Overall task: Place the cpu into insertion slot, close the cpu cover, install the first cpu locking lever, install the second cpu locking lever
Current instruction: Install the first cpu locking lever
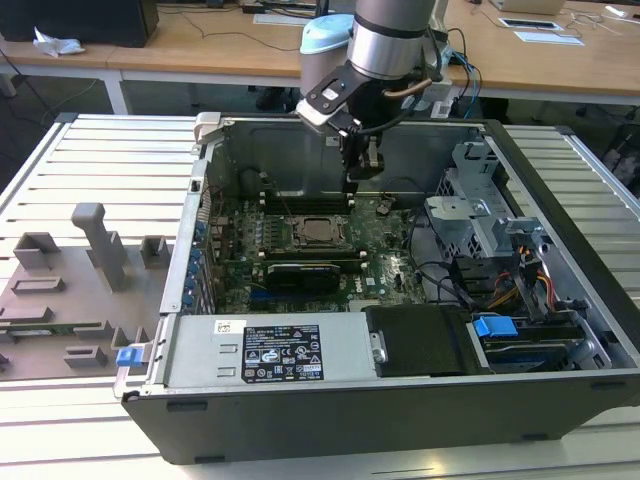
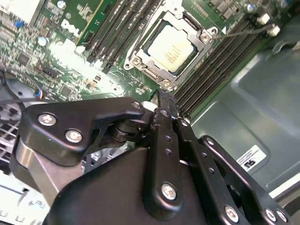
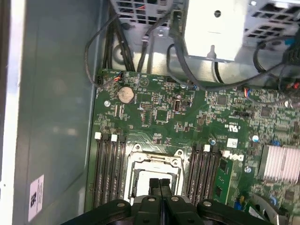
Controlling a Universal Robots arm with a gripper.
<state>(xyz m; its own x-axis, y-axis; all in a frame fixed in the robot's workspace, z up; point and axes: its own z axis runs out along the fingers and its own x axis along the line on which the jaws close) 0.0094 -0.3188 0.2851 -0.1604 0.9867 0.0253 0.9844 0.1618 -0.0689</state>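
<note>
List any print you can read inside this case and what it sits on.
White label on the silver panel: print too small to read.
White sticker on the case wall: code marks, no readable words.
White lettering on the motherboard: a maker's mark, left unquoted.
Nothing else legible.

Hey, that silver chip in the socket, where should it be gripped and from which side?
By two opposite edges, straight down from above: the chip lies flat in the socket, top face up. The metal frame sits over its rim, though, so those edges look covered for now. The tool hangs close by, shut and empty.
</note>
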